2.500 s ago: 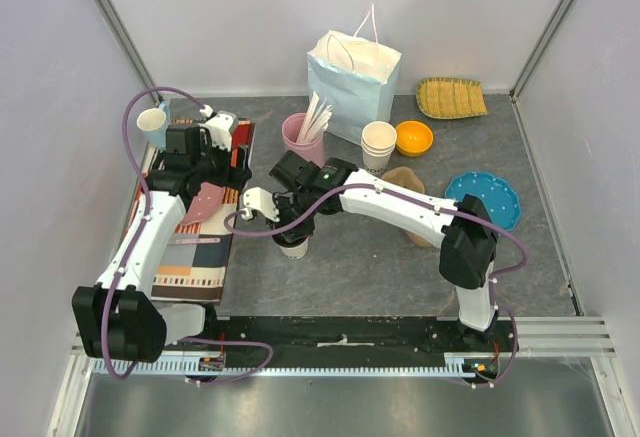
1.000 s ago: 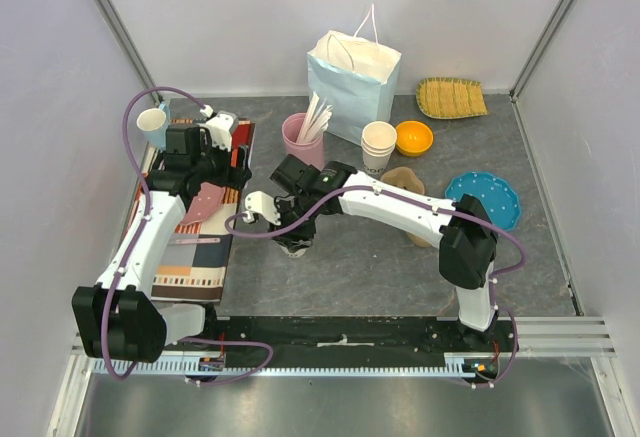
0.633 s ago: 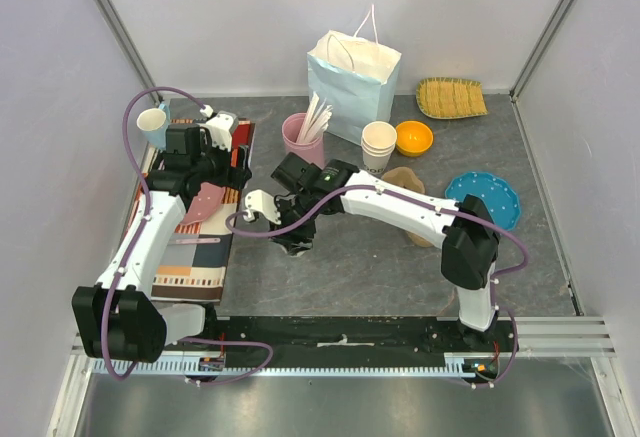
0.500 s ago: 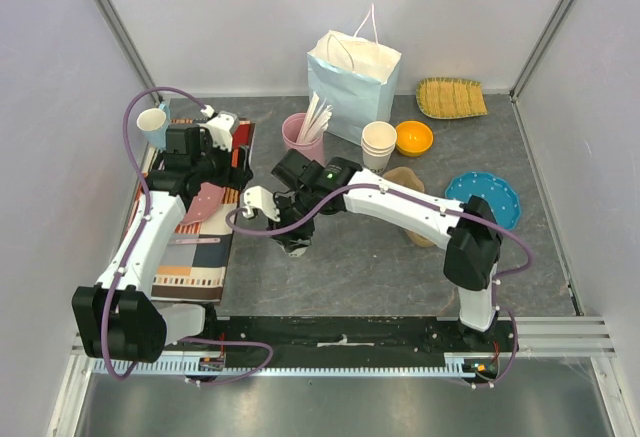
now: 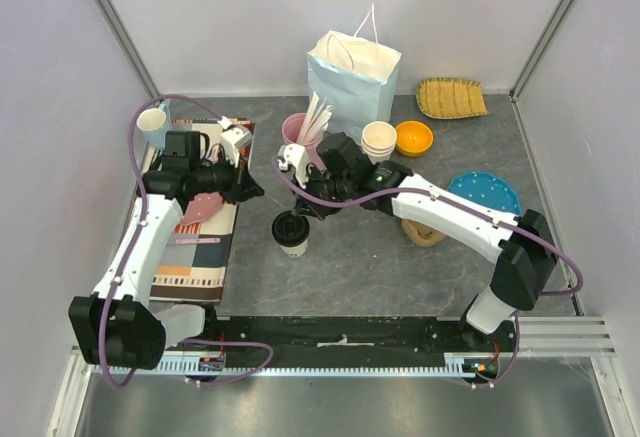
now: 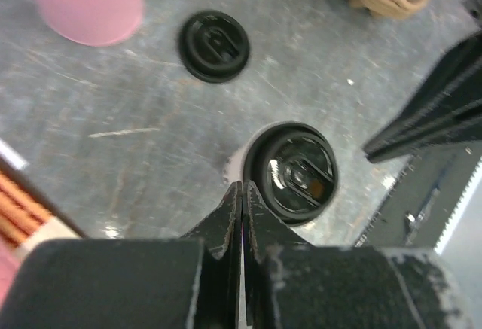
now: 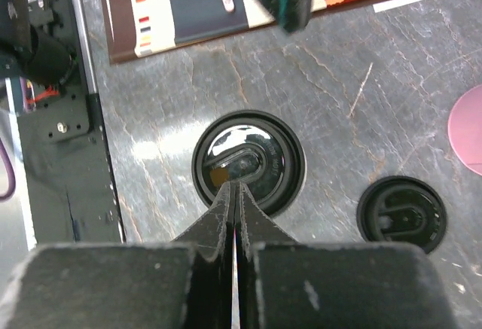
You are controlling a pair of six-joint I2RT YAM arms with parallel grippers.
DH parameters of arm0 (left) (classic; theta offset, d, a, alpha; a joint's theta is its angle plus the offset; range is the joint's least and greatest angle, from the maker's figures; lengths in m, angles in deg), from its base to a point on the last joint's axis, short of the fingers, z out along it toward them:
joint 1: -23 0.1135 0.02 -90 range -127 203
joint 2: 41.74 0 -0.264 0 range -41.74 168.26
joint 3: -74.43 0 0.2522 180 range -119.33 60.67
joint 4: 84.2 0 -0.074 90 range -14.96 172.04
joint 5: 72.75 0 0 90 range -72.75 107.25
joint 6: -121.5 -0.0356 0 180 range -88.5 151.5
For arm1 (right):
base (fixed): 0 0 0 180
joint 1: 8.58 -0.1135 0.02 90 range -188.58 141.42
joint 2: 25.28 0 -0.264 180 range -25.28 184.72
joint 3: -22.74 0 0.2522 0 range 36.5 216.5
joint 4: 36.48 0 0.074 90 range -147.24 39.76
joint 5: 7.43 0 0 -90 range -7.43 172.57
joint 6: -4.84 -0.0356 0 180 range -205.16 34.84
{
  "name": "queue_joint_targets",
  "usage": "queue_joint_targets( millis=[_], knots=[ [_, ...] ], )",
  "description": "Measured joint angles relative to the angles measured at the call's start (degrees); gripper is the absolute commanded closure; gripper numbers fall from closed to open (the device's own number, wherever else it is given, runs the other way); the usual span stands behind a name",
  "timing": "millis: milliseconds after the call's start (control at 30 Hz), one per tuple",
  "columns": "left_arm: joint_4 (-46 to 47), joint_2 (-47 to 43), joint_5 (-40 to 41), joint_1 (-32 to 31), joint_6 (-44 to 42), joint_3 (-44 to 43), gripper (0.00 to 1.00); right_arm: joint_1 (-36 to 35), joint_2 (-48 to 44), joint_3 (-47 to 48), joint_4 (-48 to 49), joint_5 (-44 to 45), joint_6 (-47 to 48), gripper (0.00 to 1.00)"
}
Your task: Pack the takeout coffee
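Takeout coffee (image 5: 291, 233) is seen standing upright on the grey bench (image 5: 360, 267), left of centre, just beside the right edge of the striped mat (image 5: 200, 242). Its black lid (image 7: 248, 163) is seated on the cup. The cup is touched by neither arm.

Right gripper (image 7: 235, 187): fingers are pressed together, nothing is held; it is poised above the lid's near rim in the wrist view.

Left gripper (image 6: 240, 187): fingers likewise closed flat on each other, empty, held over the mat's right edge and pointed toward the cup.

A spare black lid (image 6: 215, 45) is noted flat on the bench, near the coffee and apart from it, beside the pink cup (image 5: 297, 132).

Pale blue paper bag (image 5: 352, 82) is set upright at the far edge, near its middle, well apart from the coffee.
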Motion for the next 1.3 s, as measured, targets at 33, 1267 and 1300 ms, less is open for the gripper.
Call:
queue_joint_targets(
  millis=[33,1267,1300],
  knots=[
    [-0.57,-0.20,-1.79,-0.09,-0.50,0.76,0.98,-0.24,-0.37,-1.22,1.27,0.44,-1.11,1.00],
    [-5.35,3.43,-5.05,-9.70,-5.57,3.41,0.98,1.92,2.97,-9.09,13.55,-3.02,-11.76,1.00],
    [-5.22,3.23,-5.05,-9.70,-5.60,2.21,0.98,1.92,2.69,-8.33,13.38,-2.99,-11.72,1.00]
  ],
)
